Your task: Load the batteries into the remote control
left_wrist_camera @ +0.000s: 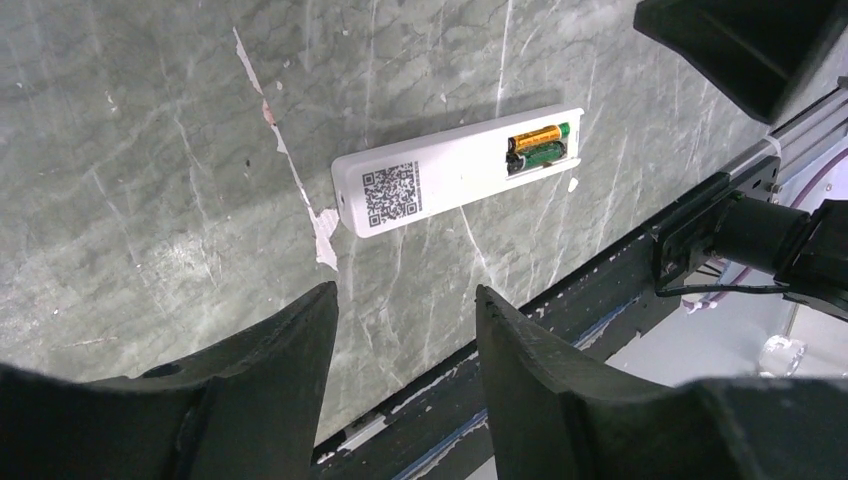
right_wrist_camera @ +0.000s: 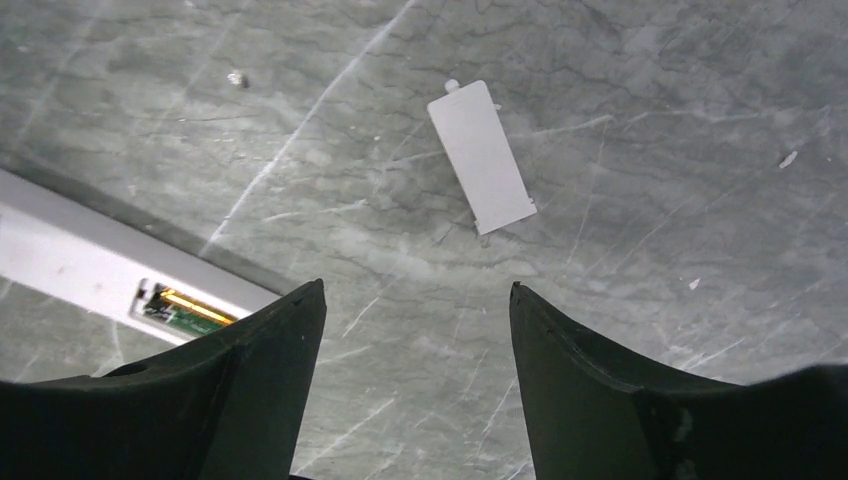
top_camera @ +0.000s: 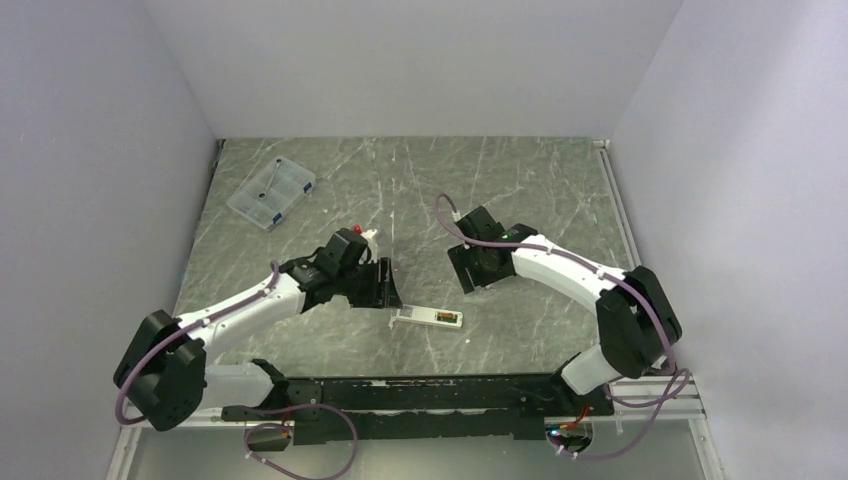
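The white remote control (top_camera: 420,317) lies back side up near the table's front middle, a QR label on it (left_wrist_camera: 400,190). Its end compartment is uncovered, and the batteries (left_wrist_camera: 537,146) lie in it side by side, one copper-orange, one dark green; they also show in the right wrist view (right_wrist_camera: 185,308). My left gripper (top_camera: 385,285) hovers just left of and behind the remote, open and empty (left_wrist_camera: 406,292). Right of and behind the remote, my right gripper (top_camera: 462,268) is also open and empty (right_wrist_camera: 416,287).
A small flat white cover piece (right_wrist_camera: 482,155) lies on the marble beyond the right gripper. A clear plastic compartment box (top_camera: 271,192) sits at the back left. A black rail (top_camera: 430,395) runs along the near edge. Walls close in both sides.
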`<state>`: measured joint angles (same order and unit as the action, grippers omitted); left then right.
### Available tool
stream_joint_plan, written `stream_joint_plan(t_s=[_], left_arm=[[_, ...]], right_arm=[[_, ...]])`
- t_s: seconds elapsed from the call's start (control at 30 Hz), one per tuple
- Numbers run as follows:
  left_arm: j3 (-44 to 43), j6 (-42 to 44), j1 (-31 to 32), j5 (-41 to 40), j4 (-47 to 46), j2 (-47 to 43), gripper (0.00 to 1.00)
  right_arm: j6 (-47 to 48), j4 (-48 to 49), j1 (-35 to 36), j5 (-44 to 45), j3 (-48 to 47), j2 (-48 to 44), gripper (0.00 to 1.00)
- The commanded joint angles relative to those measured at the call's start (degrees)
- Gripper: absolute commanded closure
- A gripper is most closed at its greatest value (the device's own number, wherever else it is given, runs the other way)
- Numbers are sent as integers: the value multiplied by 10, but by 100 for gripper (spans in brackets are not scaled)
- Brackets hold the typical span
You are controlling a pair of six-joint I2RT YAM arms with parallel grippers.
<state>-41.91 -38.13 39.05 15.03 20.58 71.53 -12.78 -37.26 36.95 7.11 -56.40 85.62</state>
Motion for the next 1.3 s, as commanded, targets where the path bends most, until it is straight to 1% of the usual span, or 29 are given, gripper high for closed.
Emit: stream_joint_plan(t_s=[0.0,0.13,0.2,0.27,0.3,0.5,0.7,1.13,1.27], left_arm=[[-20,8,2,-8,18,-28,40],[-11,3,2,-2,17,-43,34],[-6,-2,2,2,16,-51,30],[-1,-6,2,5,14,-56,23],[2,-7,2,5,14,-59,21],[8,-13,2,9,17,-77,20],[9,-14,2,4,27,-91,19],[16,-23,2,3,35,-109,18],[17,-25,2,0,36,-114,18]], right_arm=[[14,-7,-25,-20,-23,19,28],[10,-2,-43,-25,-28,37,22],[8,-1,-51,-28,-30,47,22],[6,3,-59,-33,-30,55,21],[5,4,-64,-37,-31,58,21],[6,10,-82,-58,-40,85,21],[10,19,-94,-69,-44,106,23],[14,35,-96,-84,-52,148,26],[14,32,-96,-86,-47,144,29]])
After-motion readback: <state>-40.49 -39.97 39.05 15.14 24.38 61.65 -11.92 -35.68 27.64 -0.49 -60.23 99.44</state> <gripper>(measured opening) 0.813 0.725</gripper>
